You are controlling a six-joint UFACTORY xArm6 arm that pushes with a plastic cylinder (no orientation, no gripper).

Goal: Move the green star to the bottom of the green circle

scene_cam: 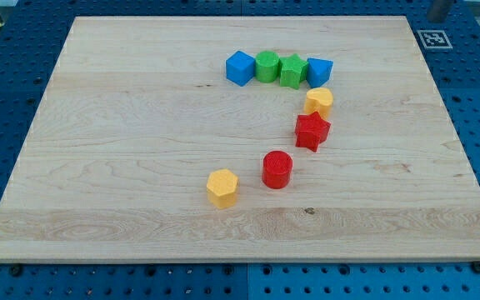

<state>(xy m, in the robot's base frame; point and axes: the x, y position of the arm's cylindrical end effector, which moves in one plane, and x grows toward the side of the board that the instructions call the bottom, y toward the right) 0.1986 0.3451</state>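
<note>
**Ann:** Wooden board [140, 167] fills the view, and eight blocks sit on it. Along the view's top runs a tight row: a blue cube [240, 67], the green circle [267, 66], the green star [292, 72], then another blue block [319, 72].

**Ben:** So the green star sits just to the view's right of the green circle, touching it, with that second blue block pressed against its other side.

**Ann:** Right. Below that block comes a yellow block [318, 102], then a red star [312, 131] touching it.

**Ben:** Further down, a red cylinder [277, 169] and a yellow hexagon [222, 187], near each other but apart.

**Ann:** And my tip?

**Ben:** It doesn't show anywhere over the board, but just past its top right corner, well to the view's right of the blocks. A dark shape [441, 9] peeks in at the view's top right corner, too cropped to identify for certain.
</note>
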